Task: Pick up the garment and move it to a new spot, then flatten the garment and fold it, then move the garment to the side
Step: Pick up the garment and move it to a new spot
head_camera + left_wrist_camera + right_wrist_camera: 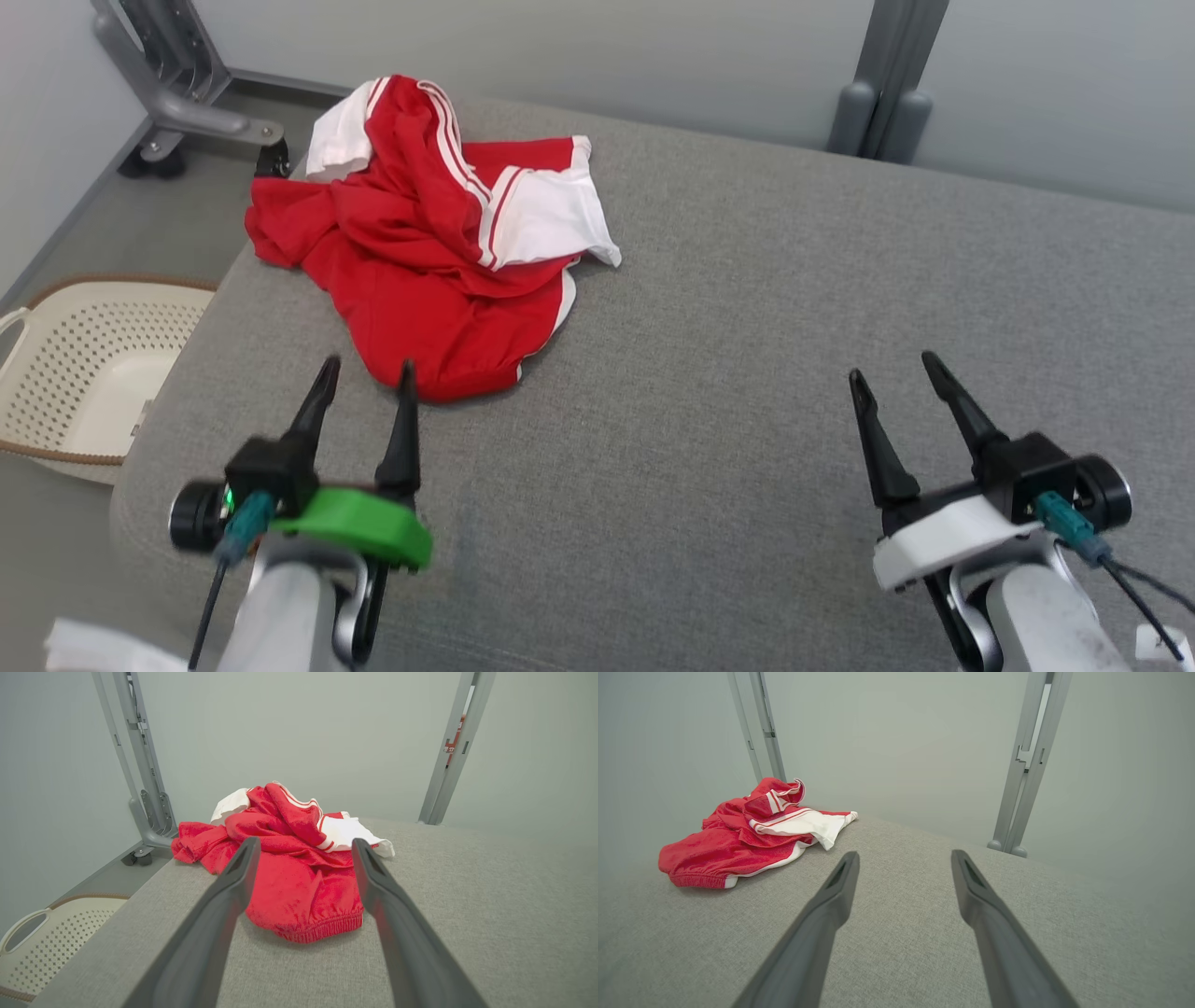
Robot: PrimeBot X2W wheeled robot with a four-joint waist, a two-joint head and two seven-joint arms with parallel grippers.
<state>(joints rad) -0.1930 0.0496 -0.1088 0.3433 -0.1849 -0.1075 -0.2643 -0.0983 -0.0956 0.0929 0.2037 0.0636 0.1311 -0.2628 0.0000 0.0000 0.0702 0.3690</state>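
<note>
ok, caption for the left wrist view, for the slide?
Open left gripper aimed at a crumpled red-and-white garment on the grey padded table, nothing held.

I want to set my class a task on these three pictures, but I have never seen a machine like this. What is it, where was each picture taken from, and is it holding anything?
It is a two-armed robot. The head view looks down on a grey padded surface; each wrist view looks along one arm's two dark fingers. A crumpled red and white garment lies near the left end effector. The right end effector is over bare surface. Both are open and hold nothing. A cream perforated basket sits lower, at the left.
</note>
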